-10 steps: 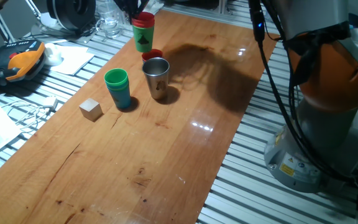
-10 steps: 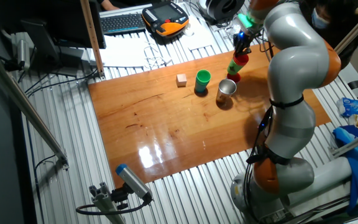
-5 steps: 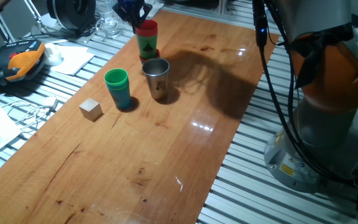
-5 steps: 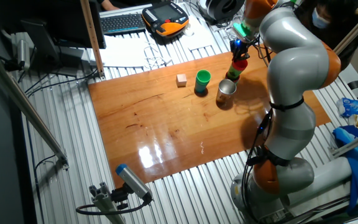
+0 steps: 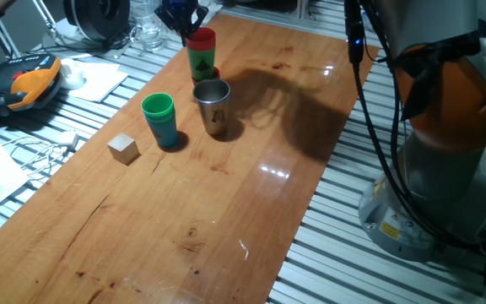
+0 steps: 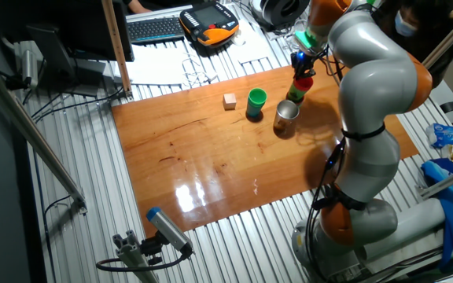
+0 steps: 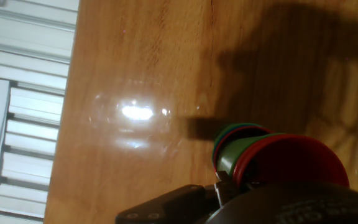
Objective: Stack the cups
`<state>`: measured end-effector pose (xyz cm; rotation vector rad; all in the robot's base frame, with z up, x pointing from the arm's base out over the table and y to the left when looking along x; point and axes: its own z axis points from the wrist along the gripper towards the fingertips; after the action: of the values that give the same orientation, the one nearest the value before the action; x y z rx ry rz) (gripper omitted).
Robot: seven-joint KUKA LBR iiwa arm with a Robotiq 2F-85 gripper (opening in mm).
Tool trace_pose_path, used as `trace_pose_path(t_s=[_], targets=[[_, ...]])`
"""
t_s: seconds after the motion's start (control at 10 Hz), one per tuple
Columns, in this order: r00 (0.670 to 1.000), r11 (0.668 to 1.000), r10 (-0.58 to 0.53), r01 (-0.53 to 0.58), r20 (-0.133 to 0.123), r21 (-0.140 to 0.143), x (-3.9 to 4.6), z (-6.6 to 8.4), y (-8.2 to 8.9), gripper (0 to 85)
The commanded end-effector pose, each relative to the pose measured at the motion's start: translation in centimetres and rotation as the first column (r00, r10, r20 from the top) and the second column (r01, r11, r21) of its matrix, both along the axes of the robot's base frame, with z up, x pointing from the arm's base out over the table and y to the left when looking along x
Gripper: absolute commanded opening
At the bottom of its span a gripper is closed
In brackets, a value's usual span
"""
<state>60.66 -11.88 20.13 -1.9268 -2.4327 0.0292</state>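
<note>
On the wooden table (image 5: 226,194), the gripper (image 5: 181,17) grasps the red-and-green stack (image 5: 200,52) by its rim; it should release only once the stack sits straight and settled.

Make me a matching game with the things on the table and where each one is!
Things:
1. steel cup
2. wooden cube
3. green cup
4. red-topped stack

Places:
A. nested in a blue cup
B. under the gripper
C. alone, nearest the table's left edge in one fixed view
D. just in front of the stack, between it and the camera in one fixed view

Pairs: 1-D, 2-C, 3-A, 4-B
</note>
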Motion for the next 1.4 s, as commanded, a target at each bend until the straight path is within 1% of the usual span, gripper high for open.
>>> trace_pose_path(t_s=[0.0,0.1,0.2,0.3,0.4,0.5,0.6,0.7,0.8,1.0,1.2,1.3], targets=[[1.0,1.0,0.006,-0.006,0.004,-0.026,-0.16,-0.3,0.2,17.0],[1.0,0.999,0.006,-0.006,0.005,-0.035,-0.15,-0.6,0.4,34.0],[1.0,0.999,0.004,-0.004,0.005,-0.033,-0.04,-0.7,0.4,34.0],[1.0,0.999,0.005,-0.004,0.007,-0.033,0.12,-0.9,0.3,51.0],[1.0,0.999,0.002,-0.001,0.01,-0.041,0.38,-1.4,0.4,51.0],[1.0,0.997,0.002,-0.001,0.011,-0.072,0.68,-2.1,0.6,51.0],[1.0,0.996,0.001,0.0,0.016,-0.093,0.9,-2.8,0.8,68.0],[1.0,0.993,0.005,-0.002,0.022,-0.116,0.99,-3.5,0.9,68.0],[1.0,0.991,0.017,-0.013,0.027,-0.136,0.89,-4.1,1.0,85.0],[0.999,0.991,0.025,-0.021,0.029,-0.134,0.64,-4.6,1.1,85.0],[0.999,0.992,0.037,-0.033,0.027,-0.123,0.49,-4.9,0.7,85.0],[0.999,0.992,0.043,-0.039,0.027,-0.119,0.44,-5.4,0.4,85.0]])
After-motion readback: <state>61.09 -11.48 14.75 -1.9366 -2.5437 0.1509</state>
